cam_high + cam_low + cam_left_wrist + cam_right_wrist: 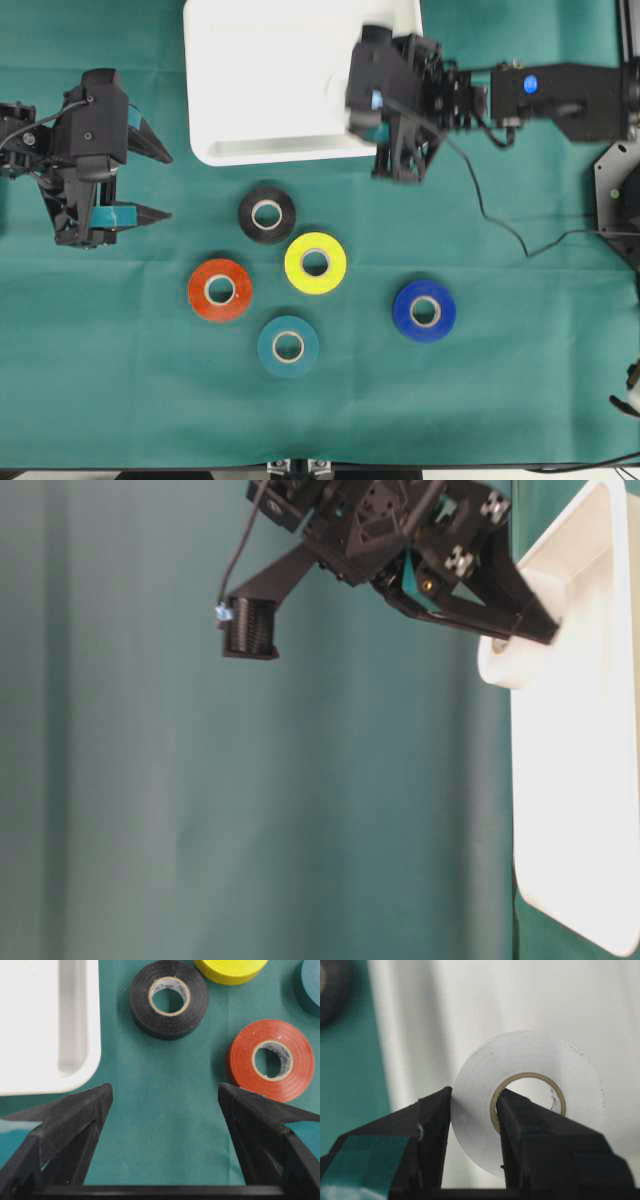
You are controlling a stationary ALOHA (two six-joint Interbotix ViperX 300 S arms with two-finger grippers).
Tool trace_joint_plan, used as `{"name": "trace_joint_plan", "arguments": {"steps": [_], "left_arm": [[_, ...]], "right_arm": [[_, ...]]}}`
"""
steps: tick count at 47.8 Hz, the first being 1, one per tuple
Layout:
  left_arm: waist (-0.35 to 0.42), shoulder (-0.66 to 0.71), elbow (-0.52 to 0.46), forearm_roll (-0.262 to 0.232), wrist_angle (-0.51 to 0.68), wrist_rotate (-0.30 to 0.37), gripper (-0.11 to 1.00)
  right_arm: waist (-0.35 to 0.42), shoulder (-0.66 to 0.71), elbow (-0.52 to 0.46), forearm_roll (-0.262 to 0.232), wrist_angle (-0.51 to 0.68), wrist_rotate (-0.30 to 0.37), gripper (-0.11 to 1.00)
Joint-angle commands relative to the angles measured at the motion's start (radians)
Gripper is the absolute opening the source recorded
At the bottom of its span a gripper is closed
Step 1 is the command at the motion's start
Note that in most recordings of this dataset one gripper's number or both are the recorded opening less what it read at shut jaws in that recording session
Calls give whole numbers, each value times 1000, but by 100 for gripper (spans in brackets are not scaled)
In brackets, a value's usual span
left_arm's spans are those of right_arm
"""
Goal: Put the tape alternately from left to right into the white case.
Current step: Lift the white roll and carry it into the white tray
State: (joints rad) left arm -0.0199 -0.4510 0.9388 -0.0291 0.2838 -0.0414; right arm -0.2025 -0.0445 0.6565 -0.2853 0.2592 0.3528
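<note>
One white roll (530, 1105) clamped in right end effector (472, 1110) above white case (260, 90) rim; left end effector (165, 1105) spread wide.

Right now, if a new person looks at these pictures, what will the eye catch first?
Probably the right gripper, its fingers shut on the wall of a white roll held above the white tray. Next, five bright rolls lie loosely grouped on the green cloth below the tray, the blue roll apart at the right.

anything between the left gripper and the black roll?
Nothing but bare green cloth. In the left wrist view the left gripper stands open, the black roll straight ahead with no object in the stretch.
</note>
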Motion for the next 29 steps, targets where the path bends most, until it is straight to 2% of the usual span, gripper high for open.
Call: {"name": "trace_joint_plan", "arguments": {"steps": [1, 10, 29], "left_arm": [[2, -5, -11, -2, -11, 2, 54], [2, -5, -9, -2, -14, 2, 54], [2, -3, -9, -2, -14, 0, 54]], "right_arm": [[-51, -9, -26, -25, -15, -2, 28], [-123, 21, -26, -58, -38, -2, 28], [-210, 87, -26, -58, -124, -3, 28]]}}
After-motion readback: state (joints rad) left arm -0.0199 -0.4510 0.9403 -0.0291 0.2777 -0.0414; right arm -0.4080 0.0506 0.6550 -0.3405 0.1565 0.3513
